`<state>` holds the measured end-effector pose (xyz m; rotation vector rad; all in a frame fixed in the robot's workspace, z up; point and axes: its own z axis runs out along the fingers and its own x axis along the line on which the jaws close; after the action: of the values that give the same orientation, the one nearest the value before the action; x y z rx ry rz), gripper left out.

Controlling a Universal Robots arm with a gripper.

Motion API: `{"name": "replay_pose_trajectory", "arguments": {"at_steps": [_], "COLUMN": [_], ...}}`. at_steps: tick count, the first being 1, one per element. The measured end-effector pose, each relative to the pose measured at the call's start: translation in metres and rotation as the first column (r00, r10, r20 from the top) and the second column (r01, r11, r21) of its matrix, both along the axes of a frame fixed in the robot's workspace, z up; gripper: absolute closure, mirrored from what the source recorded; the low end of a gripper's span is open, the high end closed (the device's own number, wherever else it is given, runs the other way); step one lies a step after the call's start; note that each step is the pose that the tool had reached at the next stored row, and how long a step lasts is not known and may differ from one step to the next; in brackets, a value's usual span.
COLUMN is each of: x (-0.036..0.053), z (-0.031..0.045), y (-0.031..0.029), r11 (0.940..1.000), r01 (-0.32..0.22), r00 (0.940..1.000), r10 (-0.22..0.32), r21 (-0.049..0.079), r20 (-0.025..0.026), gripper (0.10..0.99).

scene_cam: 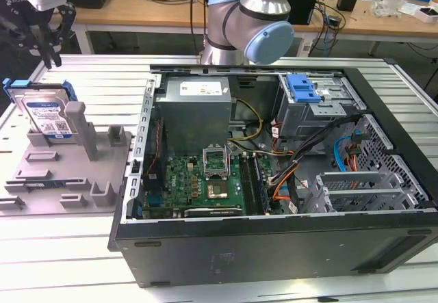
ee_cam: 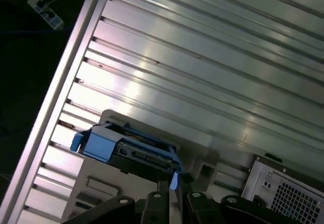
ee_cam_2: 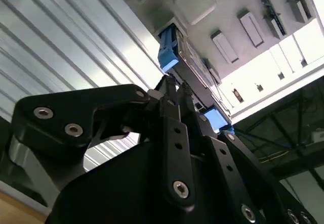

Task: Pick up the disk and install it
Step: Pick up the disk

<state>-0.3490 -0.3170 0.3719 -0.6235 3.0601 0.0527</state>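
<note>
The disk (scene_cam: pixel 46 113), silver with a blue-and-white label and a blue rail frame, stands on edge in the grey holder (scene_cam: pixel 75 173) at the exterior view's left. My gripper (scene_cam: pixel 51 58) hangs a little above the disk's top edge, apart from it. In the second wrist view the black fingertips (ee_cam_2: pixel 170 86) sit close together, shut on nothing, with the disk (ee_cam_2: pixel 195 64) and its blue rail just beyond them. The first wrist view has the disk (ee_cam: pixel 126 145) in its holder (ee_cam: pixel 101 183) past the fingers.
An open computer case (scene_cam: pixel 274 241) fills the middle and right, with a motherboard (scene_cam: pixel 205 176), cables and a drive bay carrying a blue latch (scene_cam: pixel 304 87). The arm's base (scene_cam: pixel 246 22) stands behind it. All rests on a ribbed metal table (scene_cam: pixel 89 70); desks lie beyond.
</note>
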Motion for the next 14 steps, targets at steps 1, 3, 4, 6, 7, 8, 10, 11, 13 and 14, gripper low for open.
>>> {"name": "replay_pose_trajectory", "arguments": {"at_steps": [1,3,4,6,7,8,10,11,13,14], "x": [0.0,0.0,0.0,0.0,0.0,0.0,0.0,0.0,0.0,0.0], "z": [-0.0002,-0.0011,-0.0015,-0.0017,-0.0017,-0.0017,-0.0018,-0.0019,-0.0021,-0.0023], "y": [0.0,0.0,0.0,0.0001,0.0003,0.0004,0.0006,0.0006,0.0006,0.0006], "r11": [0.9998,0.9941,0.9891,0.9834,0.9788,0.9754,0.965,0.958,0.9395,0.9296], "r01": [-0.018,-0.109,-0.147,-0.182,-0.205,-0.22,-0.262,-0.287,-0.343,-0.368], "r00": [0.9998,0.9941,0.9891,0.9834,0.9788,0.9754,0.965,0.958,0.9395,0.9296], "r10": [0.018,0.109,0.147,0.182,0.205,0.22,0.262,0.287,0.343,0.368], "r21": [0.0,0.0,0.0,0.0,-0.001,-0.001,-0.002,-0.002,-0.003,-0.003], "r20": [0.0,-0.0001,-0.0001,-0.0001,-0.0004,-0.0006,-0.0009,-0.0009,-0.0011,-0.0011], "gripper": [0.788,0.671,0.545,0.545,0.545,0.545,0.545,0.545,0.545,0.545]}}
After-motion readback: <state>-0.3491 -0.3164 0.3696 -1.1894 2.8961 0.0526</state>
